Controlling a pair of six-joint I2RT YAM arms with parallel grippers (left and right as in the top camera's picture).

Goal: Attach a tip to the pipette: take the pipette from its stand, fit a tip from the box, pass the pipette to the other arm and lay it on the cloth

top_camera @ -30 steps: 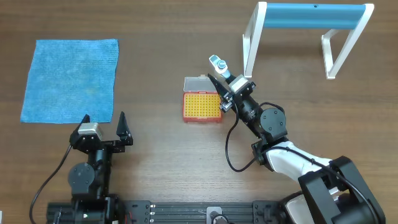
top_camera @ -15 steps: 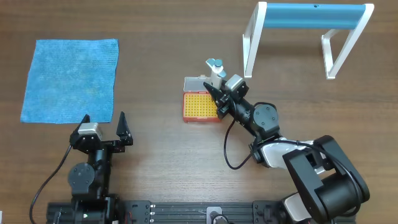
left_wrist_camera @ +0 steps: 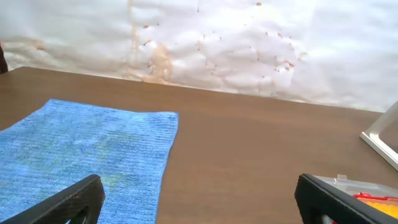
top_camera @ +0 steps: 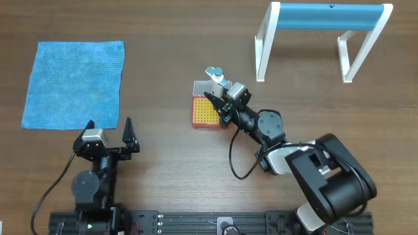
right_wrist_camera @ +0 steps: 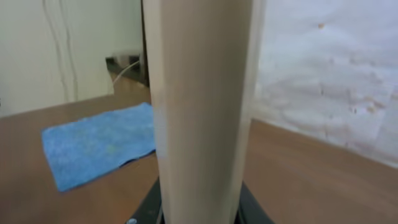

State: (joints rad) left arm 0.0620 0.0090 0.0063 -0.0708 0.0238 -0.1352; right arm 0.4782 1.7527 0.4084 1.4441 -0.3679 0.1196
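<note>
Pipette [top_camera: 219, 79] and everything else share our wooden table [top_camera: 170, 39], the widest thing in sight; next in size is the white-legged stand with its blue bar [top_camera: 326, 16], set at the far right, well apart from the pipette; then comes the blue cloth [top_camera: 74, 85], lying flat at the far left with nothing on it; our left gripper [top_camera: 109, 124] rests just beside the cloth's near edge, its jaws spread wide with nothing between them, and its own camera looks out across the cloth [left_wrist_camera: 81, 149] toward the box [left_wrist_camera: 367, 193]; that tip box [top_camera: 204, 112], orange with a clear lid folded back, sits near the middle of the table; our right gripper [top_camera: 221, 104] is at the box, jaws clamped on the pipette, which stands out from the fingers with its blue-and-white head pointing up; from above it shows against the box's far right corner, though we cannot tell which spot lies under its lower end; in the right wrist camera the pale barrel [right_wrist_camera: 202, 106] runs upright through the middle, with the cloth [right_wrist_camera: 99, 146] far behind it.
</note>
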